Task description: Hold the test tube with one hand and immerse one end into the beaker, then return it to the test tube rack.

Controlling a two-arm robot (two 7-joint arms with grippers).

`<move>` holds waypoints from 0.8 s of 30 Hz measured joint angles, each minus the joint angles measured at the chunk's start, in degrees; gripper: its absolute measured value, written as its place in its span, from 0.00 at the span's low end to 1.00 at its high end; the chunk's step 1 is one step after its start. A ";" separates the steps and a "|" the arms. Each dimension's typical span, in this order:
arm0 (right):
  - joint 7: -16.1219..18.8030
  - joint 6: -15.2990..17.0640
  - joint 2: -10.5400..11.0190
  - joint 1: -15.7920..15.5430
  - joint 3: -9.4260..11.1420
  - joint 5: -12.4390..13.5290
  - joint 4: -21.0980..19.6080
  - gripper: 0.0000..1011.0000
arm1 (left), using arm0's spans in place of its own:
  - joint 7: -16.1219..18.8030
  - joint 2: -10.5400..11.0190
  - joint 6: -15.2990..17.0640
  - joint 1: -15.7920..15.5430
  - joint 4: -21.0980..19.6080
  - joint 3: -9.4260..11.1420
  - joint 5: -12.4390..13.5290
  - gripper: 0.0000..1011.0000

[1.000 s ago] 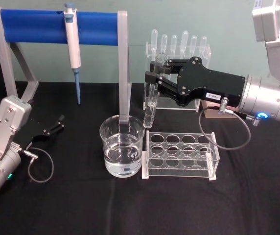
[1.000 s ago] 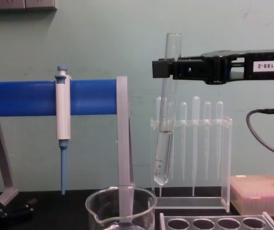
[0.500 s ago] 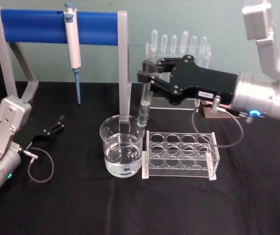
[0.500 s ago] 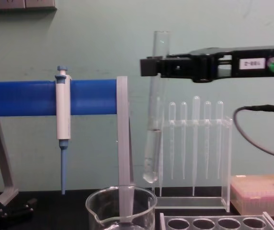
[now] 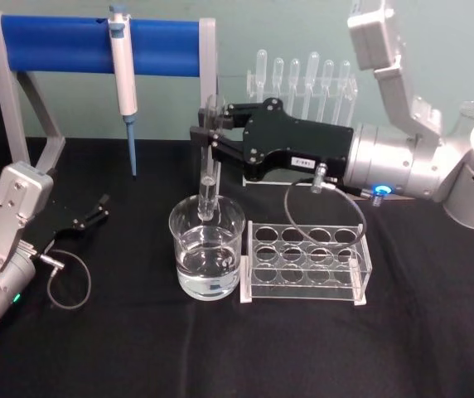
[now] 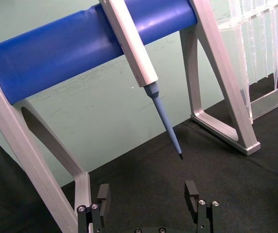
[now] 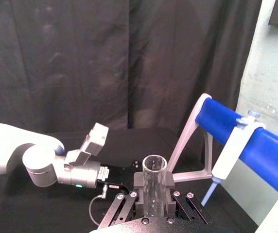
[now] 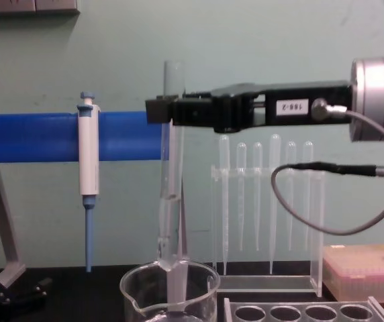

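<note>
Fingers (image 8: 155, 111) horiz. round test tube (image 8: 173, 77)

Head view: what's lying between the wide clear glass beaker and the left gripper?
Nothing. In the head view, bare black tablecloth separates the wide clear glass beaker from the parked, open black left gripper.

Stand post (image 5: 208, 58) is crowding the beaker (image 5: 181, 240) from behind; tube rack (image 5: 306, 286) is flanking its right; front desk (image 5: 220, 348) is lying open.
</note>
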 joint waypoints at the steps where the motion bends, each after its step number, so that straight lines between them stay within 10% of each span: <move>1: 0.06 -0.16 -0.16 0.02 -0.13 -0.09 0.36 0.24 | 0.00 0.00 0.00 0.00 0.00 0.00 0.00 0.99; 24: 2.51 -5.71 -2.51 -3.29 -1.14 -1.69 8.64 0.24 | 0.00 0.00 0.00 0.00 0.00 0.00 0.00 0.99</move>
